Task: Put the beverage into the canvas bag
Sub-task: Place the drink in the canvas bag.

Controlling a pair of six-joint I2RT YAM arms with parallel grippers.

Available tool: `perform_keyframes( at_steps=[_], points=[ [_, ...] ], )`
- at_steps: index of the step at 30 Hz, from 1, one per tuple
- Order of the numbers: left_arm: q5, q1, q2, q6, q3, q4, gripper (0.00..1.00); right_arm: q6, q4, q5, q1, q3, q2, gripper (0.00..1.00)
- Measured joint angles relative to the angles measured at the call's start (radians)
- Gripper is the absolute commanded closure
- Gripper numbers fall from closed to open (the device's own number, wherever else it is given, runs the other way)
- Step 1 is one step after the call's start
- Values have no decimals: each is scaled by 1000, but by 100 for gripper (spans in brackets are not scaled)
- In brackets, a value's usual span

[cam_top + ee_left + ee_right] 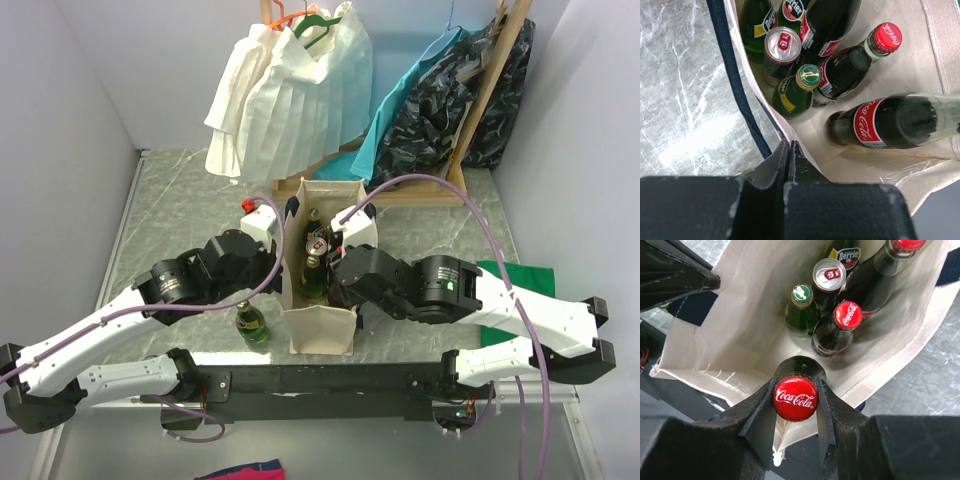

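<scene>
While the left gripper (788, 165) stands closed on the left rim of the canvas bag (322, 330), pinching the cloth so the mouth gapes, the entry reads as follows.

Item in hand: Coca-Cola bottle (795, 400), red cap uppermost, clasped at the neck by the right gripper (796, 390), with one finger on either side just under the cap. It hangs over the near right corner of the bag, its body below the rim and inside the mouth.

Already inside the bag: silver can (829, 274), green bottle with gold cap (801, 310), second Coca-Cola bottle (847, 315), Perrier bottle (847, 254), and one more dark bottle at the far wall.

Outside the bag: loose green bottle (252, 322), upright on the table just to the bag's left.

Step, as judged: lowering and release. The bottle looks partly in. The next move calls for a straight descent into the free corner, clear of the neighbouring caps, until the base is borne. The right jaws should then part and lift out while the left grip holds the rim taut.

Not determinable: whether the bottle's base has reached the bag floor. From the right wrist the cap and fingers hide the body, and from the left wrist the neck runs off the frame edge. The bag floor is partly covered by the contents. From above, the right arm masks the right part of the mouth.
</scene>
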Motion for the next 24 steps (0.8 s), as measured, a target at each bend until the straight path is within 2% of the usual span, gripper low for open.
perform_keyframes(
  at_steps=[24],
  points=[
    [0,0,-1,0,0,0,99,50,27,-10,3,-95,-6,100]
  ],
)
